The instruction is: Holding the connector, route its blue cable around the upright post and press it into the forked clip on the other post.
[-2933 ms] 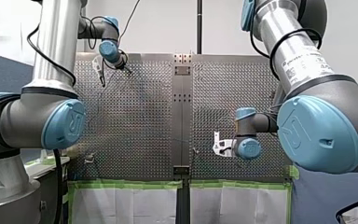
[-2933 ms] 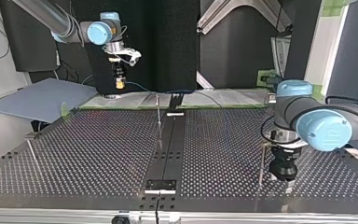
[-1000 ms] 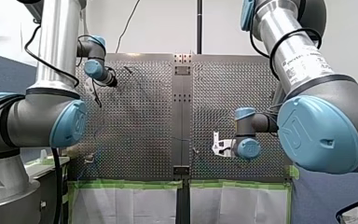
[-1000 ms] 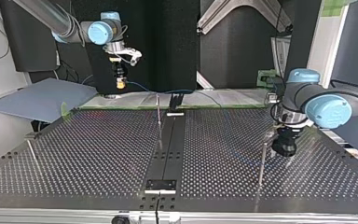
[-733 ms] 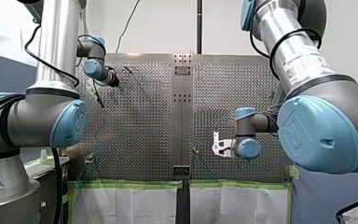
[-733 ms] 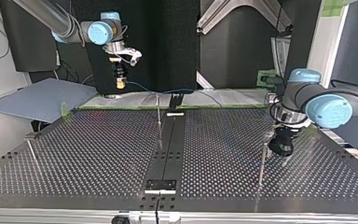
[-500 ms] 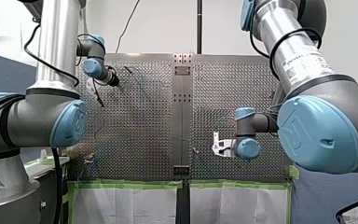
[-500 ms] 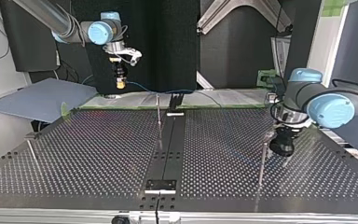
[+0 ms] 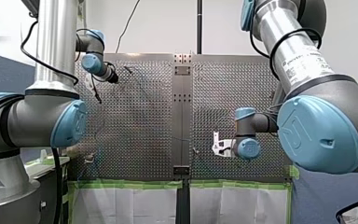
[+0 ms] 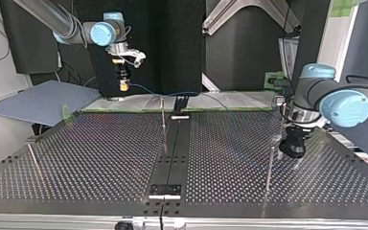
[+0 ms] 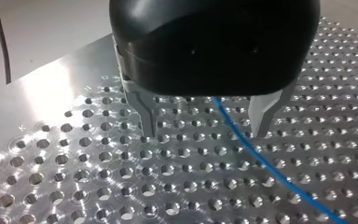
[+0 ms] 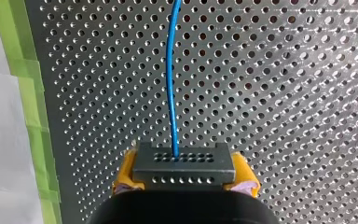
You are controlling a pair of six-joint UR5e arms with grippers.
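Note:
In the right wrist view my right gripper (image 12: pixel 185 179) has its yellow pads shut on a grey connector (image 12: pixel 184 164), held above the perforated table (image 12: pixel 279 93). The blue cable (image 12: pixel 170 84) leaves the connector and runs away over the holes. The top view shows that gripper (image 10: pixel 123 87) raised at the far left. My left gripper (image 11: pixel 206 135) hangs open just over the plate, and the blue cable (image 11: pixel 256 156) lies on the table between and past its metal fingers (image 11: pixel 146 114). In the top view my left gripper (image 10: pixel 293 152) stands just beside a thin upright post (image 10: pixel 269 165).
A second thin post (image 10: pixel 163 115) stands by the dark middle strip (image 10: pixel 171 158), and a third leaning one (image 10: pixel 32 155) is at the top view's left. Green tape (image 12: pixel 28 93) and white sheeting border the table edge. A grey board (image 10: pixel 43 100) lies beyond the far left corner.
My left gripper has drawn back from the top view's near edge to beside the right post, with only a small shift in the last second. My right gripper has kept still with the connector.

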